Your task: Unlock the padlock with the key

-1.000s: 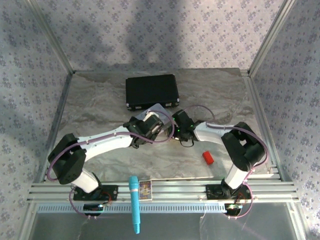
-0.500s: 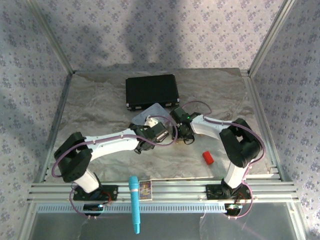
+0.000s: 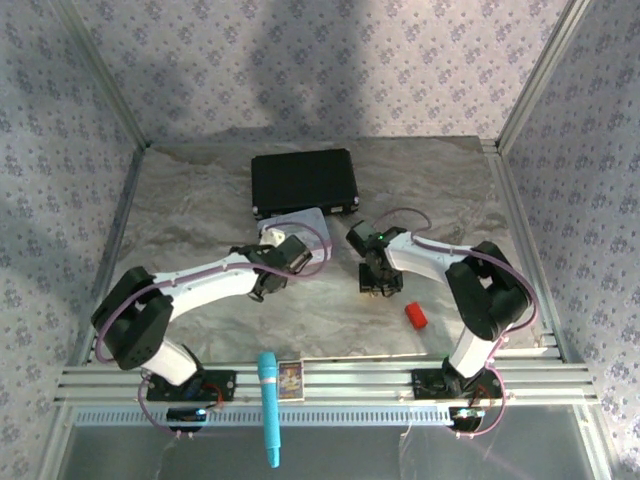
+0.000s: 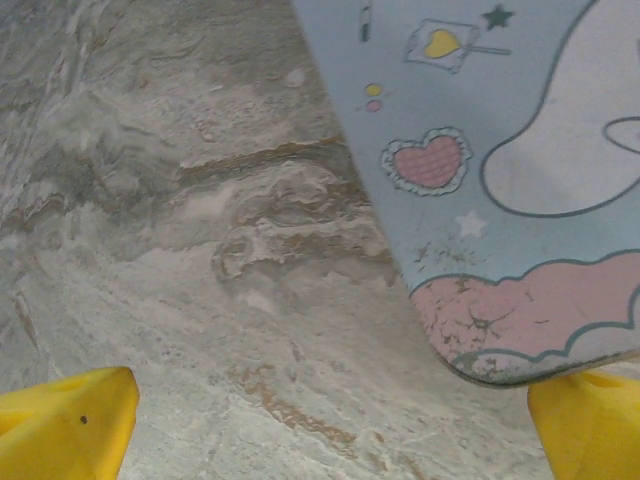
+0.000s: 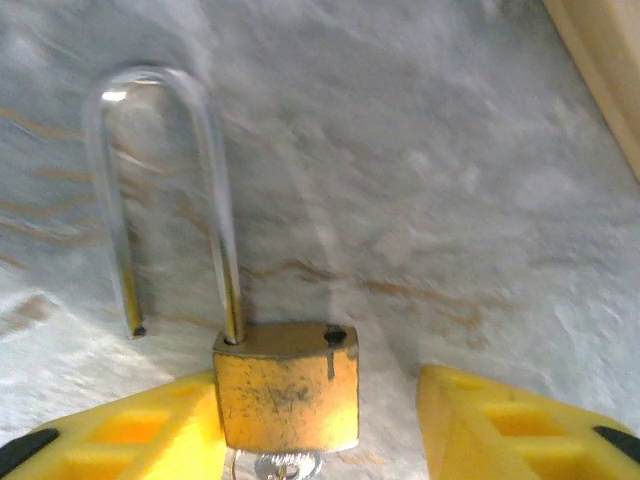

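Note:
The brass-gold padlock (image 5: 285,385) lies on the marbled table between my right gripper's (image 5: 315,405) yellow fingers. Its silver shackle (image 5: 215,200) has sprung out: one leg is still in the body, and the other ends free on the side away from the empty hole. The silver key (image 5: 285,465) sticks out of the body's near end. My right gripper (image 3: 378,283) is open; the left finger (image 5: 130,435) lies against the padlock, and the right finger (image 5: 500,430) stands clear of it. My left gripper (image 4: 330,420) is wide open over bare table by the pale blue tin's (image 4: 500,170) corner.
A black case (image 3: 303,182) lies at the back behind the tin (image 3: 312,220). A red cylinder (image 3: 415,316) sits near the right arm. A tan wooden block's edge (image 5: 600,70) shows at upper right of the right wrist view. A blue tube (image 3: 268,405) rests on the front rail.
The two grippers, close together in the middle a second ago, have drawn apart. The left moved left, the right moved right and nearer. The right jaws have widened off the padlock.

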